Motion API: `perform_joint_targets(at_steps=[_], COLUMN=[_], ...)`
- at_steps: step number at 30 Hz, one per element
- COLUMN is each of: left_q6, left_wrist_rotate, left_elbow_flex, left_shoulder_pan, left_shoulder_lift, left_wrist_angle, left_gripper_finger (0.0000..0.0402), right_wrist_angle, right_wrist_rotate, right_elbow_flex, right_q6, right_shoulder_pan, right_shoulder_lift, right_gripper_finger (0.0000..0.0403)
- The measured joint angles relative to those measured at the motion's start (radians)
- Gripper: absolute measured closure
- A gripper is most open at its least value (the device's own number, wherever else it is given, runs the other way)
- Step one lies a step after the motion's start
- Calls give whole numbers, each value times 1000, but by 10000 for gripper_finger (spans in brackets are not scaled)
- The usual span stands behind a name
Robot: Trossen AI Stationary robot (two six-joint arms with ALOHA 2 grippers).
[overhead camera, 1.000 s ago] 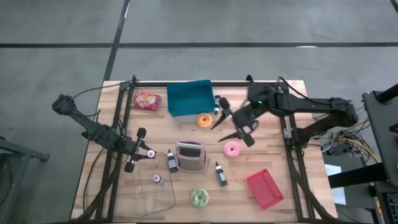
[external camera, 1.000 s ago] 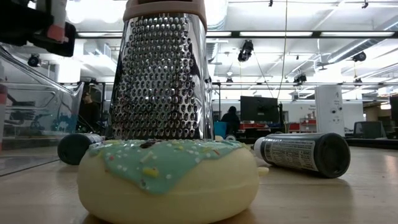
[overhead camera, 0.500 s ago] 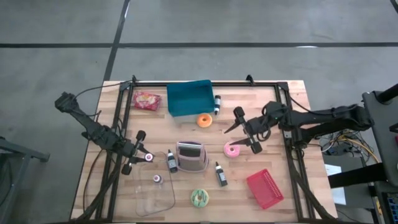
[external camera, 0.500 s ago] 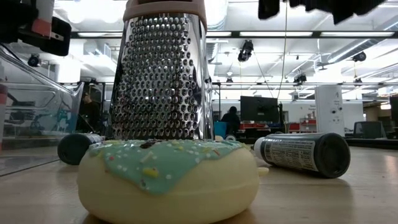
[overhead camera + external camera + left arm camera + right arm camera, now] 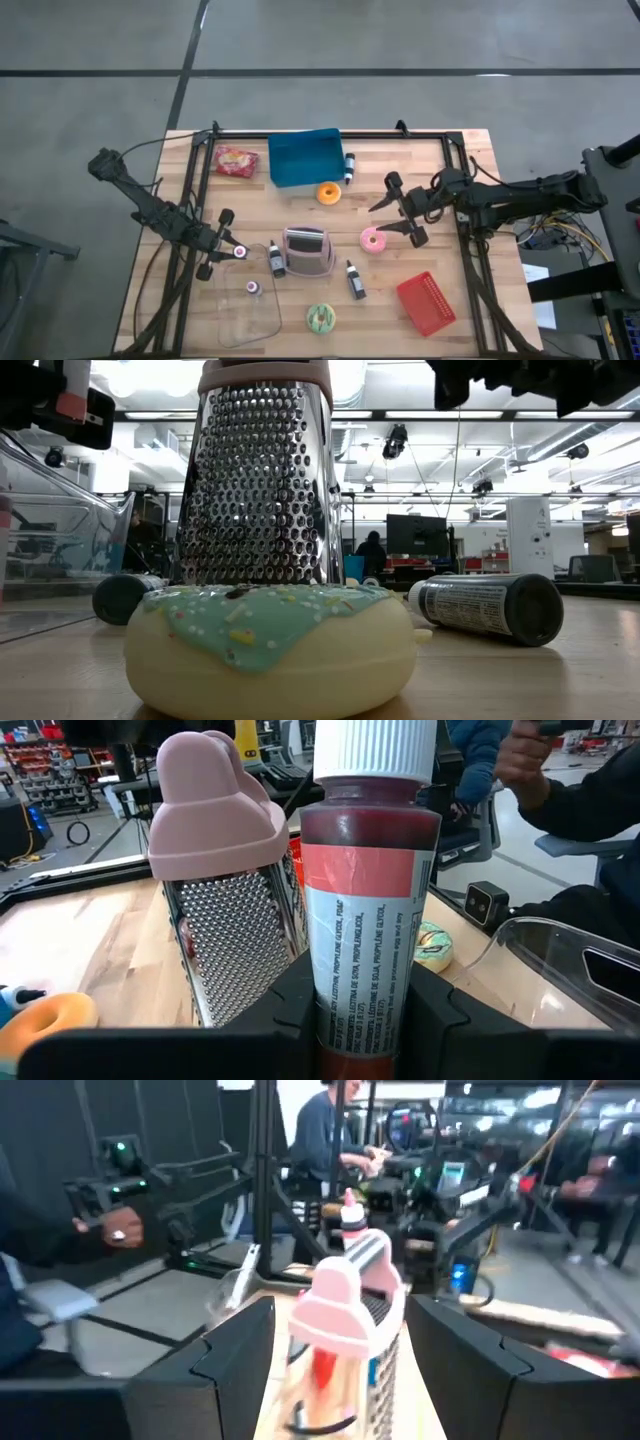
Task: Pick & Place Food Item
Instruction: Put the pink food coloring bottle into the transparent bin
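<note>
My left gripper [image 5: 236, 251] is at the table's left-middle, shut on a small red bottle with a white cap [image 5: 365, 890]. In the low view [image 5: 72, 398] it is up off the table. My right gripper [image 5: 378, 221] is open and empty, above the table just beyond the pink donut [image 5: 372, 240], and its fingers point toward the table's left. An orange donut [image 5: 328, 194] lies by the teal box [image 5: 303, 157]. A green-iced donut [image 5: 321, 318] [image 5: 270, 645] lies near the front edge. All three donuts lie flat on the wood. My left gripper pinches the bottle's lower body [image 5: 360, 1025] between its two fingers [image 5: 290, 1010]. The fingers come level from the table's left. The bottle stands upright in the hold, cap up, lifted clear of the table.
A steel grater with a pink top [image 5: 308, 250] stands mid-table. Small dark bottles [image 5: 277, 258] [image 5: 354, 280] [image 5: 349, 166] lie around it. There are also a clear container [image 5: 248, 310], a red basket [image 5: 427, 302] and a red snack bag [image 5: 236, 161]. People are in the room beyond.
My right gripper has drawn back from beside the orange donut and teal box toward the table's right edge, and now hangs by the pink donut. The donuts have stayed where they were.
</note>
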Motion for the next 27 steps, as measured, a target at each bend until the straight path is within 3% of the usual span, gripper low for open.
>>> perform_joint_targets(at_steps=[5,27], left_q6=[0,0], left_wrist_rotate=[0,1], left_elbow_flex=[0,0], left_shoulder_pan=[0,0], left_shoulder_lift=[0,0], left_wrist_angle=[0,0], left_gripper_finger=[317,317], right_wrist_angle=[-8,-70], right_wrist_rotate=[-97,-16], right_elbow_flex=[-11,-269], right_q6=[-23,19], right_shoulder_pan=[3,-16], right_shoulder_lift=[-82,-401], right_gripper_finger=[179,179])
